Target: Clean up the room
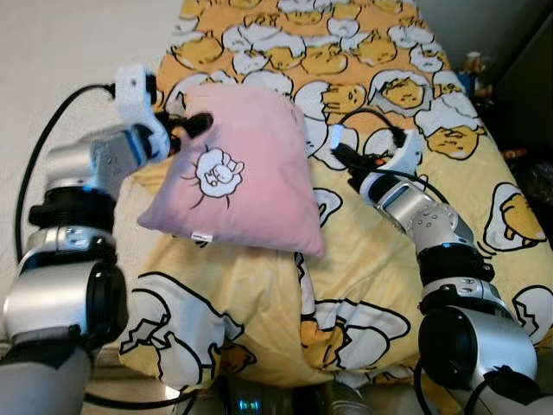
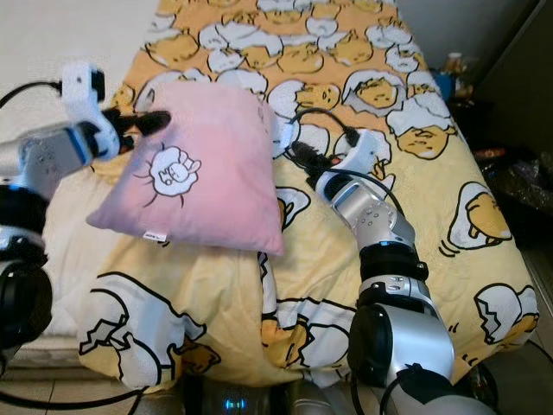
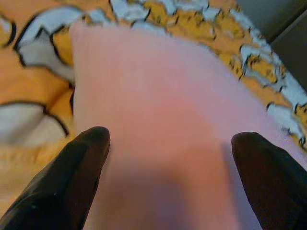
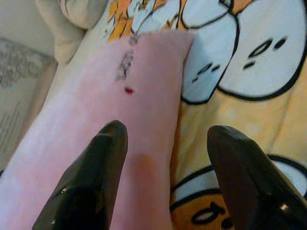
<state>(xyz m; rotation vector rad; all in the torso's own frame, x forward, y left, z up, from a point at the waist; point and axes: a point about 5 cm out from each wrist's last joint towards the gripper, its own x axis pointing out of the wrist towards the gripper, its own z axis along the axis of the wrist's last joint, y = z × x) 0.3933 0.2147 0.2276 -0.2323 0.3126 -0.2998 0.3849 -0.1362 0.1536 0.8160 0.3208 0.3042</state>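
Left gripper (image 1: pixel 186 130) sits at the upper left corner of the pillow (image 1: pixel 238 169), fingers (image 3: pixel 72 177) spread wide over the pink fabric. Pillow lies flat on the duvet (image 1: pixel 380 285), toward the bed's left edge, its sheep drawing (image 1: pixel 216 170) facing up. Right gripper (image 4: pixel 168 177) rests at the pillow's right edge, fingers parted, both over the duvet.
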